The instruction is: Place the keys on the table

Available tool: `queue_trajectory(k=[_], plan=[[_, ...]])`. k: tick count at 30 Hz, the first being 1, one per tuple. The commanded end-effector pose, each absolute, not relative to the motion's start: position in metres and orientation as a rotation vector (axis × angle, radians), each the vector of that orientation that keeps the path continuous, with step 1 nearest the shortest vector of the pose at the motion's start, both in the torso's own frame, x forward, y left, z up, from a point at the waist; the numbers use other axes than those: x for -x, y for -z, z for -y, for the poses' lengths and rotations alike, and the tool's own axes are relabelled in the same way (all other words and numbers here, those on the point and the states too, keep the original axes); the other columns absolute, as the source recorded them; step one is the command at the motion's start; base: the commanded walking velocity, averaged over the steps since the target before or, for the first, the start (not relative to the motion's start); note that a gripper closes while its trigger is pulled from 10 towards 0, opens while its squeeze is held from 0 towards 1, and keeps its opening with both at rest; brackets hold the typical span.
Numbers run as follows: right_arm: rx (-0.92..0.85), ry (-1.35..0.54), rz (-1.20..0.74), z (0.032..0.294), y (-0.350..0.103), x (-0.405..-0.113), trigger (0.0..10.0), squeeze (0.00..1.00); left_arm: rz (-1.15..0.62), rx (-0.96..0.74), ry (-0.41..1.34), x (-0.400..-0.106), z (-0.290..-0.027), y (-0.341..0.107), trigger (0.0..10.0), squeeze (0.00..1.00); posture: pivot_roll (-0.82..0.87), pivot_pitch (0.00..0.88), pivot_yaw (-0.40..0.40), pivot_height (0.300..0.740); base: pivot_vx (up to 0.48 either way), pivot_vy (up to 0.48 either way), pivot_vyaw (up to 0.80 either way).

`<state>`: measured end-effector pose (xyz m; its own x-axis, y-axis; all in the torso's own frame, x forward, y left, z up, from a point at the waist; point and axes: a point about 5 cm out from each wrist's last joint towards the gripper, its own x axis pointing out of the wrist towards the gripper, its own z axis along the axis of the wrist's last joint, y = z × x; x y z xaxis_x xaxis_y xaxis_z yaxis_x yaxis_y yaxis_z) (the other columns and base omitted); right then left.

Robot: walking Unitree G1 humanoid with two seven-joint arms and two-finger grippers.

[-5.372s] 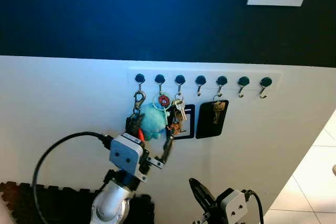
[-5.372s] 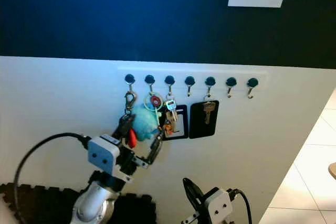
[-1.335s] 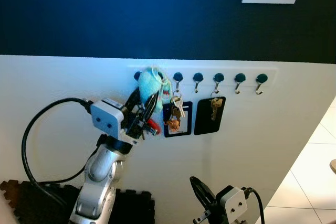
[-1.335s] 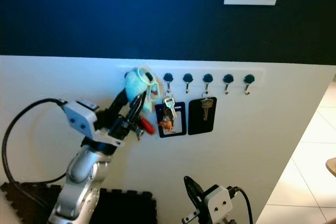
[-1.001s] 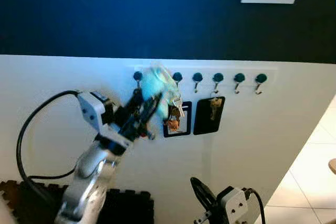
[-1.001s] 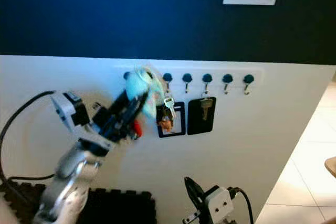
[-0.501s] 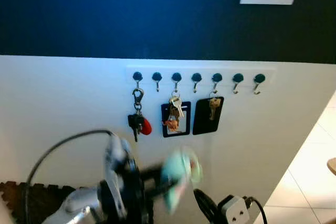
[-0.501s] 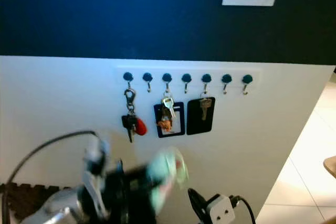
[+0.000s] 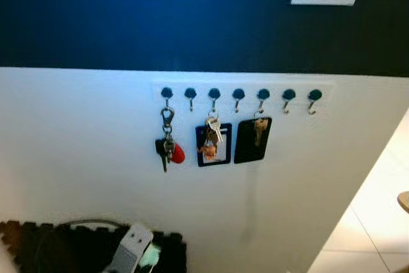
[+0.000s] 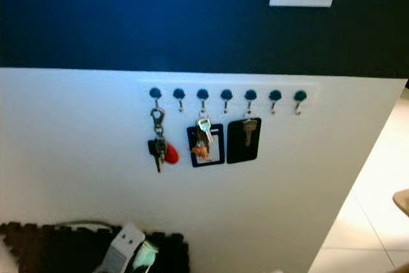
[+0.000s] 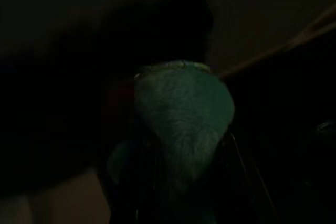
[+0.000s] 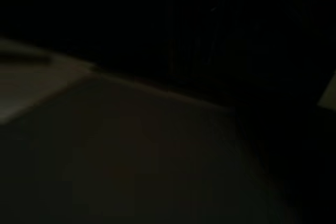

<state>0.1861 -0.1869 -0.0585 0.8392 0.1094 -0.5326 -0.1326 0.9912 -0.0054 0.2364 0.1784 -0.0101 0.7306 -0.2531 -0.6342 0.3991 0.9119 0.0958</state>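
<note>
A white lower panel below a dark blue wall carries a row of hooks [image 9: 238, 94], where a red-tagged bunch [image 9: 167, 150] and two black card holders hang, and low at the frame's edge, in front of a dark floor mat [image 9: 70, 247], the left arm's wrist block [image 9: 131, 247] shows a glimpse of teal beside it. In the dim left wrist view the keys with the teal plush [image 11: 181, 114] sit right between the left gripper's fingers, apparently pinched, plush end pointing away along them. The right wrist view is too dark to tell its jaws, so the left arm is the one placed to carry the keys to a table.
</note>
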Motion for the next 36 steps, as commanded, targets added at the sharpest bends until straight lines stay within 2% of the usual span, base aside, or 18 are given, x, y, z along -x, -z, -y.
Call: queue_trajectory(k=[1, 2, 5, 10, 16, 36], plan=[[0.001, -0.057, -0.61, 0.191, 0.065, -0.179, 10.0, 0.0, -0.733, -0.232, 0.281, -0.227, -0.185, 0.026, 10.0, 0.0, 0.04, 0.055, 0.015, 0.74, 0.0, 0.0, 0.0], [-0.021, -0.025, -0.626, 0.192, 0.067, -0.178, 10.0, 0.0, -0.776, -0.228, 0.235, -0.223, -0.187, 0.035, 10.0, 0.0, 0.04, 0.053, 0.019, 0.74, 0.0, 0.0, 0.0], [-0.096, 0.084, -0.65, 0.2, 0.07, -0.178, 10.0, 0.0, -0.819, -0.044, 0.061, -0.209, -0.199, 0.054, 10.0, 0.0, 0.04, 0.051, 0.022, 0.74, 0.0, 0.0, 0.0], [-0.049, 0.091, -0.669, 0.202, 0.071, -0.177, 10.0, 0.0, -0.801, 0.004, -0.035, -0.207, -0.207, 0.056, 10.0, 0.0, 0.04, 0.037, 0.024, 0.74, 0.0, 0.0, 0.0], [-0.055, 0.07, -0.671, 0.196, 0.072, -0.179, 10.0, 0.0, -0.764, -0.025, 0.057, -0.212, -0.195, 0.055, 10.0, 0.0, 0.04, 0.033, 0.021, 0.74, 0.0, 0.0, 0.0], [-0.035, 0.029, -0.673, 0.191, 0.073, -0.18, 10.0, 0.0, -0.742, -0.016, 0.089, -0.209, -0.186, 0.061, 10.0, 0.0, 0.03, 0.02, 0.015, 0.74, 0.0, 0.0, 0.0]])
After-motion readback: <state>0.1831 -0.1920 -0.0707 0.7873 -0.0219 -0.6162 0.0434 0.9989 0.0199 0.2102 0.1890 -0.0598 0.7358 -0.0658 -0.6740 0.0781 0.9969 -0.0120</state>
